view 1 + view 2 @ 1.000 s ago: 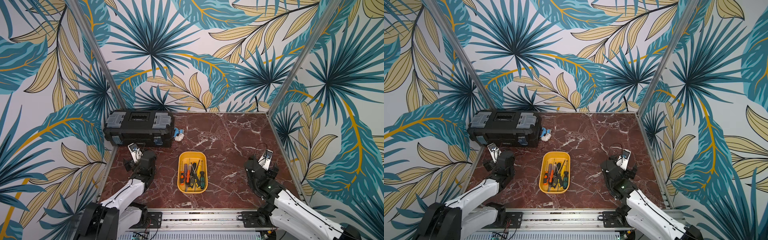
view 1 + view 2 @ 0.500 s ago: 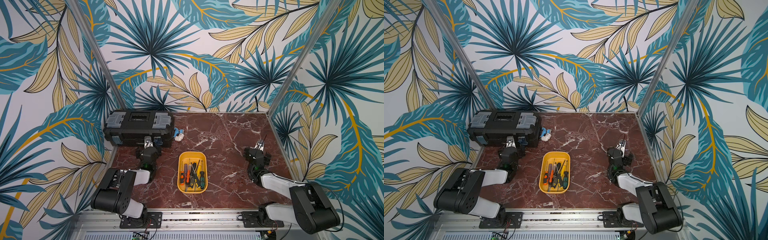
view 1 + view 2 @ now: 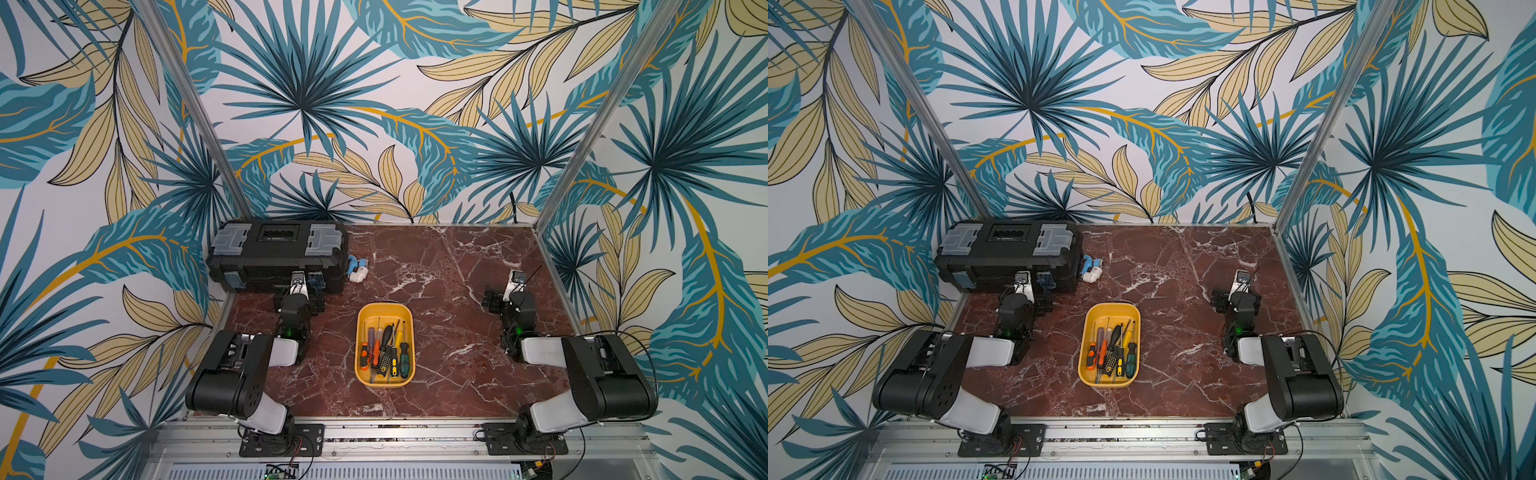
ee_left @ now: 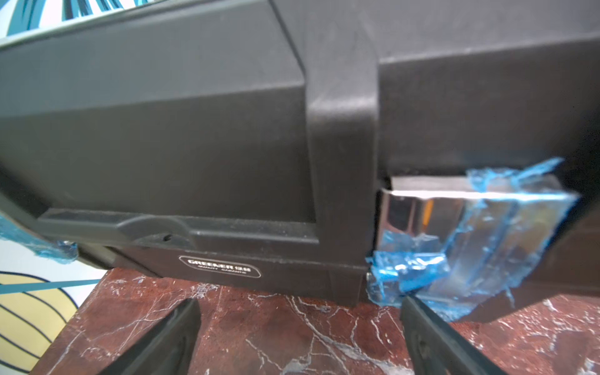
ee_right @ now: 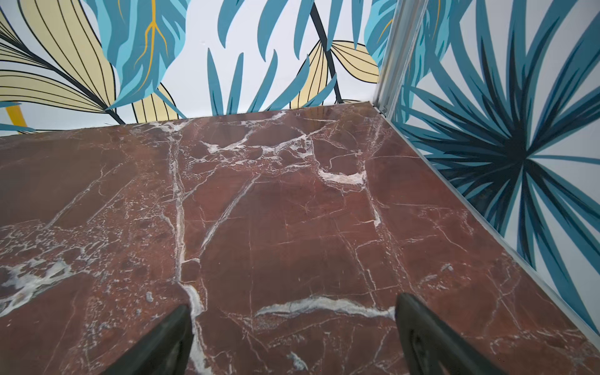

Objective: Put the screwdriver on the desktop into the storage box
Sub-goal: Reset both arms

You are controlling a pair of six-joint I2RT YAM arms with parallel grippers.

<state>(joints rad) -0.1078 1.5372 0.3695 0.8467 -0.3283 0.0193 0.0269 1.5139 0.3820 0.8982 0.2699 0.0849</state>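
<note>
left claw (image 4: 298,302) and right claw (image 5: 292,303) gape wide, empty. the screwdrivers (image 3: 386,349) lie in the box (image 3: 384,307), between the claws and slightly nearer the front edge. none shows loose on the desktop (image 3: 440,291), so parking clear of the box seems best.

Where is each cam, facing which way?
Top views: high over the front edge, looking down toward the back wall; desktop, tray, toolbox; left arm and right arm show.
Left wrist: on the left arm, low, facing the toolbox front close up; open left gripper shows.
Right wrist: on the right arm, low, facing bare desktop and the back wall; open right gripper shows.
Shared: top views and left wrist show the toolbox; all show the desktop.
</note>
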